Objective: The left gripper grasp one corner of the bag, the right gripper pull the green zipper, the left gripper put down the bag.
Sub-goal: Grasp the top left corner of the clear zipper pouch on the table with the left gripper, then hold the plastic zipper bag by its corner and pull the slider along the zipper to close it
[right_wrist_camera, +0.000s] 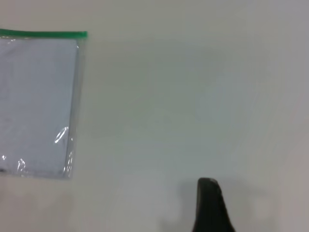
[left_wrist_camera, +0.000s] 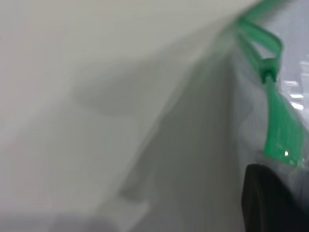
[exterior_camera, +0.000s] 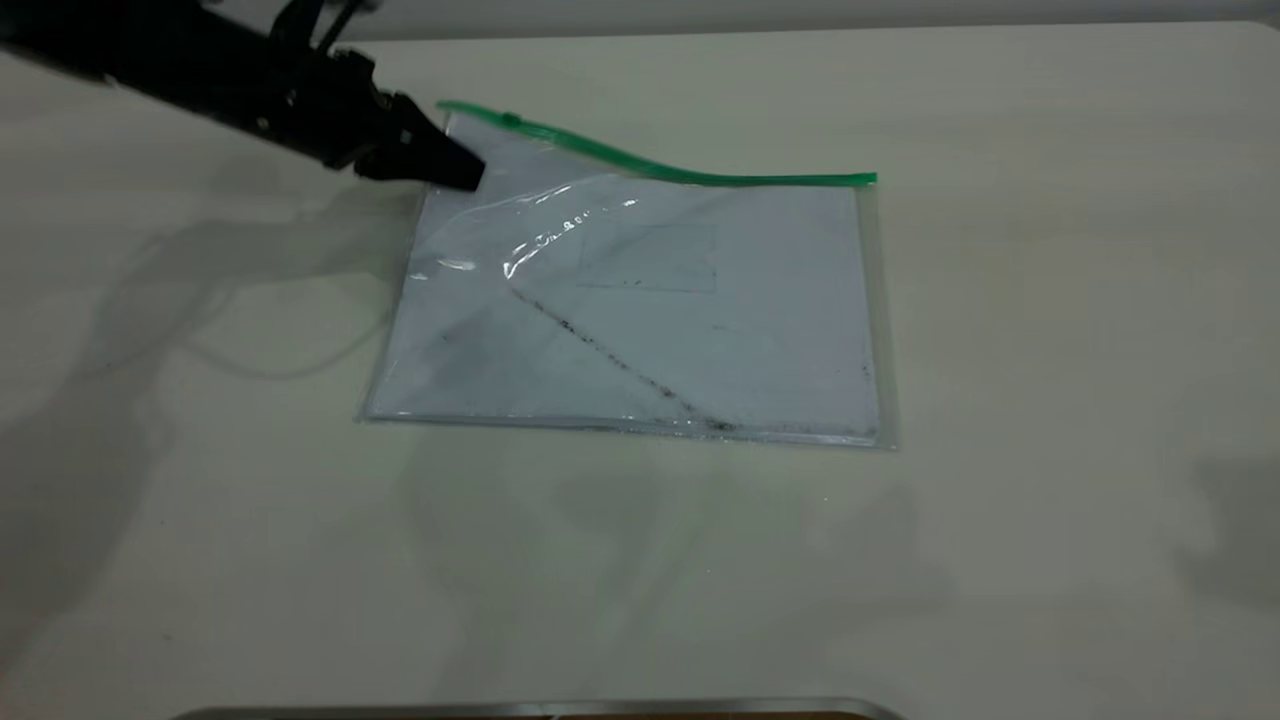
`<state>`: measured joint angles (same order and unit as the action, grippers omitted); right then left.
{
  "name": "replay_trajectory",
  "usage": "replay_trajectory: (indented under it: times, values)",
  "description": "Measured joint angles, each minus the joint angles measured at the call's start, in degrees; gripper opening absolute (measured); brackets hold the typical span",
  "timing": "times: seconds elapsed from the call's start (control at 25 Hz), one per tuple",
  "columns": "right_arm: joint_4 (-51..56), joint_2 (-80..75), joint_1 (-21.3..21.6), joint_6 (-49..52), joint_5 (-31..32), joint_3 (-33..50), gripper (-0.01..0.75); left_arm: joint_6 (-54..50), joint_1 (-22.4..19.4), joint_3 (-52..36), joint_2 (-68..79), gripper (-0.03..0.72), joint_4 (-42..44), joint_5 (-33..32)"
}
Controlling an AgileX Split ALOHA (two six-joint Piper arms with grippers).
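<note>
Left gripper: the left gripper (exterior_camera: pixel 455 168) reaches in from eleven o'clock in the exterior view, its black fingers closed tight on the far-left corner of the bag, just under the green strip.

Bag: the bag (exterior_camera: pixel 640 310) sits near the middle of the table (exterior_camera: pixel 1050 450), a touch toward twelve o'clock. Most of it lies flat, but the pinched corner at ten o'clock is lifted and the clear plastic there creases and catches the light.

Green zipper: the green zipper (exterior_camera: pixel 660 168) runs along the bag's far edge, from the raised corner at eleven o'clock down to the flat corner at one o'clock, bowing as it drops. Its slider tab (exterior_camera: pixel 510 120) sits close to the lifted end, just beside the left gripper.

Bag details: white paper shows through, a dark smudge line (exterior_camera: pixel 620 365) cuts diagonally toward six o'clock, and a faint card pocket (exterior_camera: pixel 648 257) sits near the centre.

Left wrist view: zipper and slider show at the right of the frame, right beside one dark fingertip (left_wrist_camera: pixel 270 198).

Right gripper: it is off the exterior view altogether. Only a single dark finger (right_wrist_camera: pixel 210 205) shows in the right wrist view, over bare table, well apart from the bag, so whether the fingers are parted or together, I cannot tell.
</note>
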<state>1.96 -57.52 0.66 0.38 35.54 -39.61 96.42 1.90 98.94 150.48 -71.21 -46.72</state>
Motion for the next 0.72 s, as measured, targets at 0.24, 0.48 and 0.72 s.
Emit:
replay_trajectory:
  times: [0.24,0.48,0.72]
  values:
    - [10.0,-7.1,0.0,-14.3,-9.1,-0.1,0.534,6.3,1.6,9.8,-1.0,0.053,10.4,-14.4]
    - [26.2,-20.0,-0.3,-36.2,-13.4,-3.1,0.534,6.4,6.6,17.0,-1.0,0.053,19.7,-17.7]
    - [42.3,-34.2,-5.8,-59.4,-14.5,-10.8,0.534,6.8,11.6,20.0,-1.0,0.053,22.7,-17.5]
